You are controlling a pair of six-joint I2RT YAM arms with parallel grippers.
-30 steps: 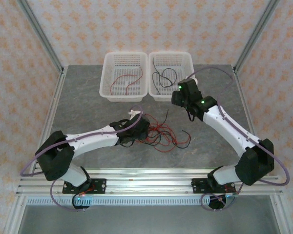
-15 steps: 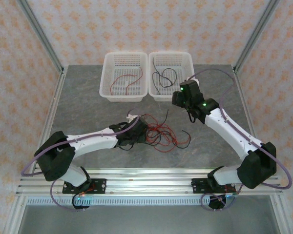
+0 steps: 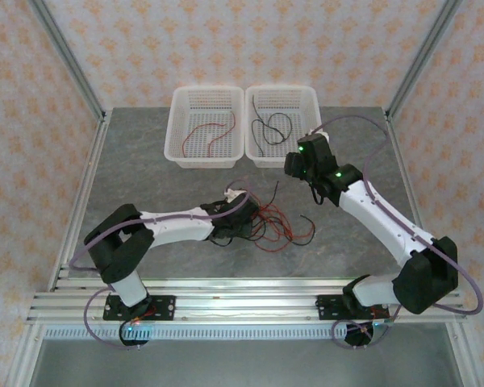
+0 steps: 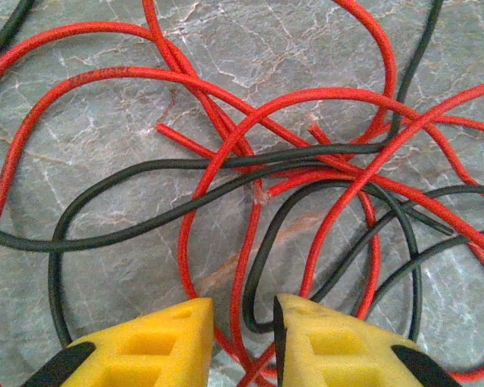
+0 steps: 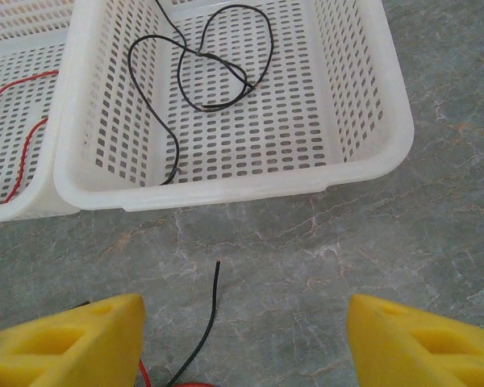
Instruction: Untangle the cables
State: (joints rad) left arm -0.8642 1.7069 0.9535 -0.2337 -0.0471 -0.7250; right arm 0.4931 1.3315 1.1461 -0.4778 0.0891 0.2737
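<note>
The cables [image 3: 273, 222] lie as a tangle of thin red and black strands on the table's middle. My left gripper [image 3: 244, 224] is down at the tangle's left edge. In the left wrist view the cables [image 4: 258, 161] cross each other close up, and my left gripper [image 4: 244, 313] is open by a narrow gap. A red strand [image 4: 244, 274] and the bend of a black loop [image 4: 258, 310] run between its yellow fingertips [image 4: 177, 334]. My right gripper [image 3: 293, 167] hovers wide open near the right basket. In its wrist view my right gripper [image 5: 244, 306] has a loose black cable end [image 5: 214, 290] between the fingers, untouched.
Two white mesh baskets stand at the back. The left basket [image 3: 177, 153] holds a red cable [image 3: 210, 133], and the right basket [image 3: 315, 105] holds a black cable [image 3: 270, 127]. The right basket's front rim [image 5: 226, 193] is just ahead of my right gripper.
My left arm has reached further right into the tangle and its jaws have narrowed around the strands. My right arm has shifted only slightly and stays open.
</note>
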